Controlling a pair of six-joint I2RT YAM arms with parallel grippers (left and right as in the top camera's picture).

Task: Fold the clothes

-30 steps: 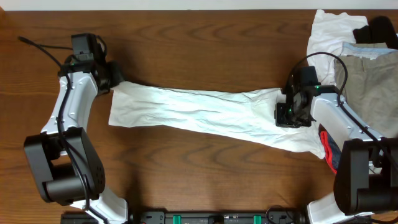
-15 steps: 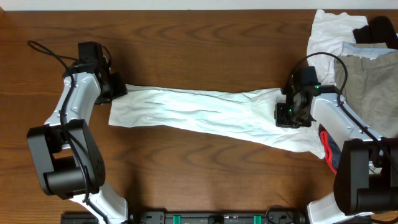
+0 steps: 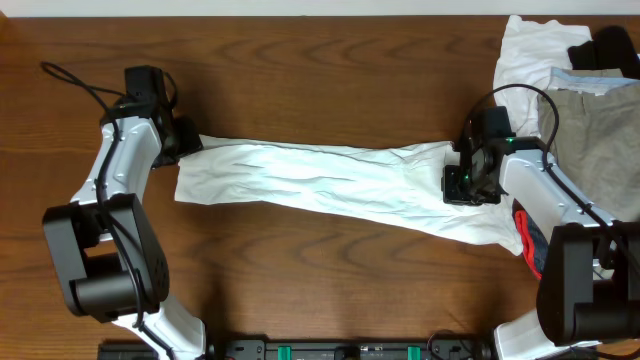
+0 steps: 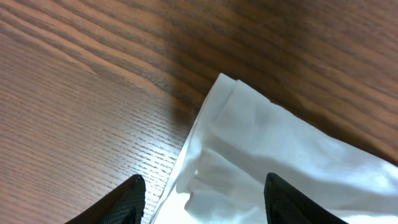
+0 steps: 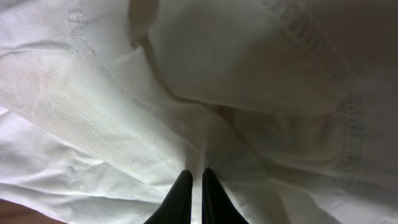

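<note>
The right gripper (image 5: pixel 194 190) is pinching closed on a fold of the white garment (image 3: pixel 330 185); the left gripper (image 4: pixel 202 202) is hovering, fingers apart, over its folded corner; the garment (thin, wrinkled) is lying stretched across the table (image 3: pixel 300 60), wood showing along both long edges, khaki trousers (image 3: pixel 590 130) near its right end.

2 arms (image 3: pixel 120 175), 2 white garments (image 3: pixel 320 180), 1 trousers (image 3: pixel 592 140), 1 black pc (image 3: pixel 612 45).
</note>
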